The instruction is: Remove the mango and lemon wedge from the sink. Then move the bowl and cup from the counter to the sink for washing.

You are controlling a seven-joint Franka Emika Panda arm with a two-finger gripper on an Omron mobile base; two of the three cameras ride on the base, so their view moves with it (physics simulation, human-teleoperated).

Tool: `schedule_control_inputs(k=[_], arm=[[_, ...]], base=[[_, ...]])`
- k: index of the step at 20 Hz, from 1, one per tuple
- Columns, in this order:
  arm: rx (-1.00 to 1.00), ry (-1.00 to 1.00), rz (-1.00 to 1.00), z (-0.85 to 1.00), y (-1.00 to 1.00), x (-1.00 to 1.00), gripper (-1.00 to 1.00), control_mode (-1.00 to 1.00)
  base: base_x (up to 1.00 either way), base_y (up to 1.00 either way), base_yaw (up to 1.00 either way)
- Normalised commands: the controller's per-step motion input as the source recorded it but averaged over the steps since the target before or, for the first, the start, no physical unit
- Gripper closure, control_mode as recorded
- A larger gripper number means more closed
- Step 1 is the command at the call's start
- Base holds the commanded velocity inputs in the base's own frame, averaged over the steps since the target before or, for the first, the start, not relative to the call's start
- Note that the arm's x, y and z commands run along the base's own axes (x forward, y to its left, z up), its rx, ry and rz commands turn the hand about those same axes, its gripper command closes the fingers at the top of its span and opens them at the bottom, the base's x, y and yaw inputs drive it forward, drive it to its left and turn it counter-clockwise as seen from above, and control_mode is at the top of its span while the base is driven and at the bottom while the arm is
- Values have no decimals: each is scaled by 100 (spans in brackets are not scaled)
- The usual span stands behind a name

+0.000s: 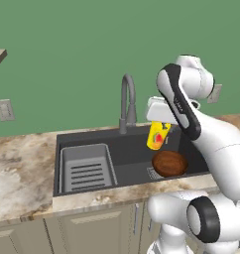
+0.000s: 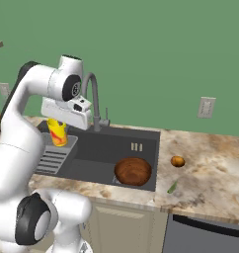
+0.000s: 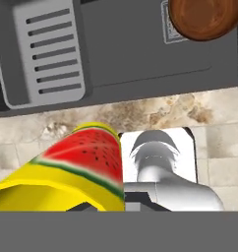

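gripper (image 1: 158,130) clamped on cup (image 1: 157,136) | cup tilted, long axis slanted, above sink (image 1: 127,149) | bowl (image 1: 169,163) in basin

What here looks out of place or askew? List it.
Little stands out. The cup hangs tilted in the shut tool above the sink, not set down. The bowl sits in the basin over the drain. The mango and lemon wedge lie loose on the counter.
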Motion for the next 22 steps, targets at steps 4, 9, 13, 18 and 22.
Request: schedule_control_inputs(k=[4, 9, 13, 18, 22], arm=[[17, -14, 15, -14, -12, 5, 100, -100], [8, -9, 15, -8, -14, 13, 100, -100], [0, 0, 14, 0, -17, 9, 100, -100], [0, 0, 13, -9, -12, 0, 100, -100], [0, -2, 10, -16, -10, 3, 100, -100]], base=[[0, 0, 0], [0, 0, 0], [0, 0, 0], [0, 0, 0], [0, 0, 0]])
